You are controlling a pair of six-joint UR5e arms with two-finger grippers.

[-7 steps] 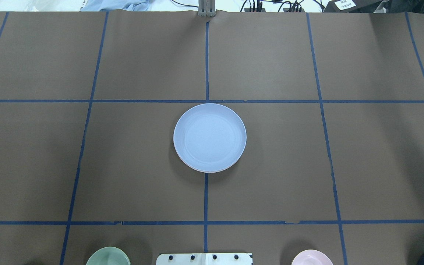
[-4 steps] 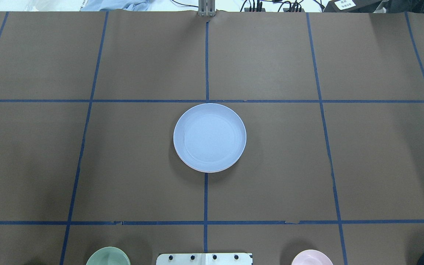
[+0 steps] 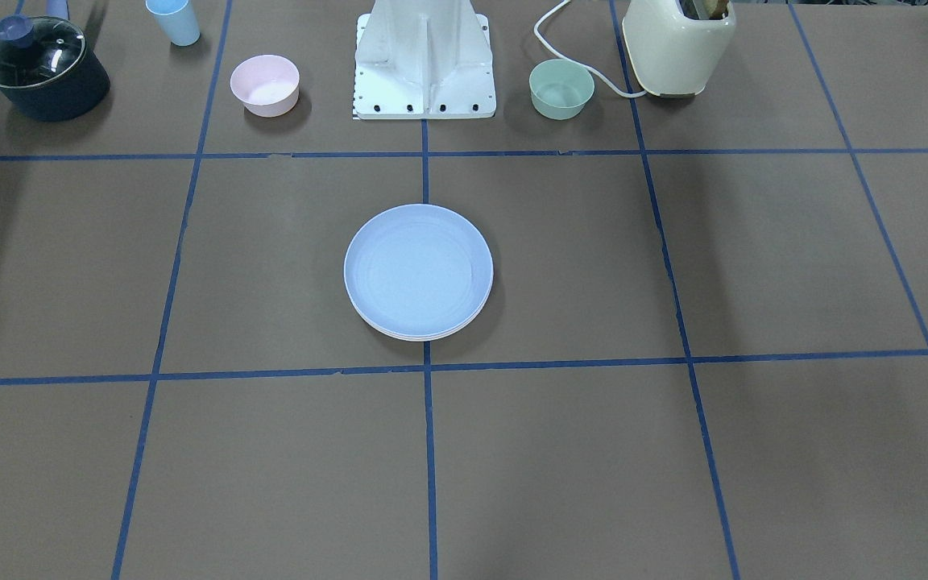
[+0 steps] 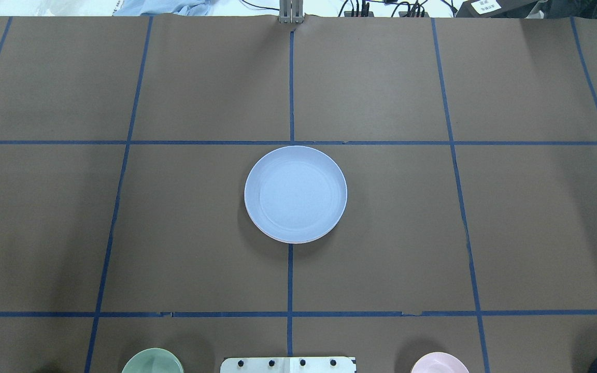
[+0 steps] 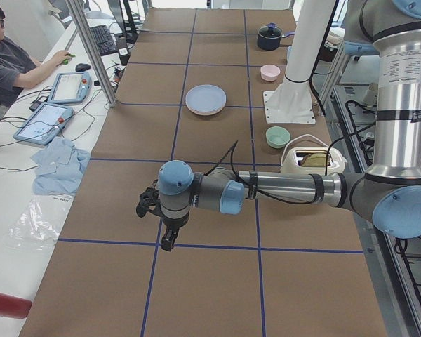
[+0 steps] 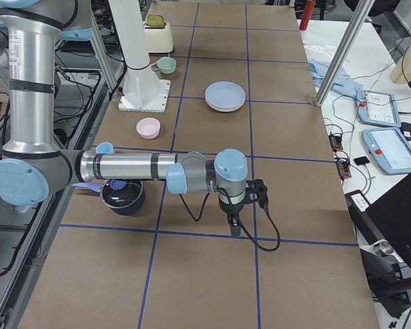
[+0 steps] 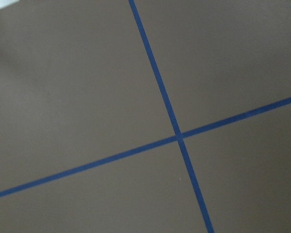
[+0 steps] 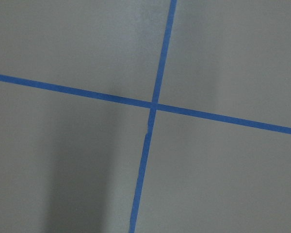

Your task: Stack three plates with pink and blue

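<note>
A blue plate (image 4: 295, 194) tops a stack at the surface's (image 4: 392, 243) middle, well apart from the left tool (image 5: 167, 243) and right tool (image 6: 235, 231) at opposite ends; whether either is open cannot be told.

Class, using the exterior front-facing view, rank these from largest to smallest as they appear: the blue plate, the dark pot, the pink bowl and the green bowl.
1. blue plate
2. dark pot, a little smaller
3. pink bowl and green bowl: they look nearly alike, so I leave them unranked.
</note>
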